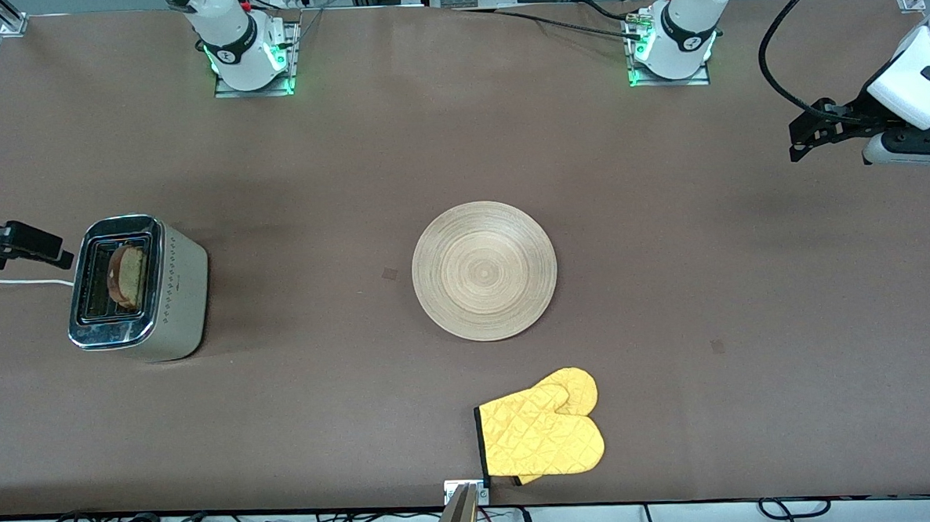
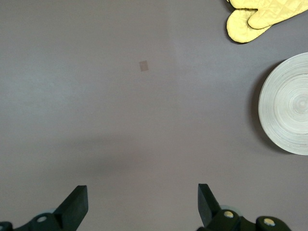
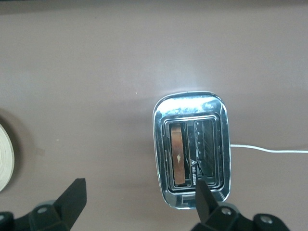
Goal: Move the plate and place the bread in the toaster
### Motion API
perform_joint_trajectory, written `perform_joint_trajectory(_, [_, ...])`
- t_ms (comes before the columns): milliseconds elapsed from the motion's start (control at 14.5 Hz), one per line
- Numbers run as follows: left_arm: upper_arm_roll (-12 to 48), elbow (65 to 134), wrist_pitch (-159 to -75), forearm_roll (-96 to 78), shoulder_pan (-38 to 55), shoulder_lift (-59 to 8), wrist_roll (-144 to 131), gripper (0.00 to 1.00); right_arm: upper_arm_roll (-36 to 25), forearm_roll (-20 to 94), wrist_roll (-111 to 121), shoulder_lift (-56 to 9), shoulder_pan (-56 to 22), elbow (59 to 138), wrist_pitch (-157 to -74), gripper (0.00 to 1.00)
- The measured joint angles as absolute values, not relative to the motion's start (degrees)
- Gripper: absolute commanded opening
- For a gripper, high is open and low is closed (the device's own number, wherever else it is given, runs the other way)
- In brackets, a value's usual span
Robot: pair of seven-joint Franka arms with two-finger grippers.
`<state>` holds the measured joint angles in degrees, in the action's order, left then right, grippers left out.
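Bread (image 1: 128, 276), a single brown slice with a darker crust, stands on edge inside the toaster (image 1: 140, 287), in the slot that lies toward the middle of the surface (image 1: 350, 156); the slot next to it holds nothing. The slice's top edge rises a little above the chrome. Its long axis follows the slot, running from the edge where the robot bases stand toward the edge nearest the front camera, and its flat faces look toward the two ends of the surface.

The toaster stands upright near the right arm's end of the surface, its length lying the same way as the slots. A row of small diamond marks runs along the side that faces the middle. A white cord (image 1: 11, 282) leaves it toward the right arm's edge of the surface.

The plate (image 1: 484, 270), round and pale wood with ring grain, lies flat and bare at the middle of the surface, well apart from the toaster. A yellow quilted oven mitt (image 1: 547, 434) lies nearer the front camera than the plate, close to the front edge.

The right gripper (image 3: 137, 204) hangs over the toaster, jaws spread wide, holding nothing. The left gripper (image 2: 142, 207) hangs over bare surface at the left arm's end, jaws likewise wide apart with nothing between them.
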<state>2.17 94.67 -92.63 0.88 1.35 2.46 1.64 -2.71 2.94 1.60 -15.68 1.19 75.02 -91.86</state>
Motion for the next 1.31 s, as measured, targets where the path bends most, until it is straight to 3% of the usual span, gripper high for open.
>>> perform_joint_trajectory(691, [2.13, 94.67, -92.63, 0.88, 1.33, 2.46, 1.64, 1.00, -1.68, -0.71, 1.60, -1.88, 1.21, 94.86, -96.72, 1.00])
perform_joint_trajectory(1313, [2.13, 94.67, -92.63, 0.88, 1.33, 2.46, 1.64, 1.00, -1.39, -0.79, 1.60, 4.30, 1.21, 100.44, -95.63, 1.00])
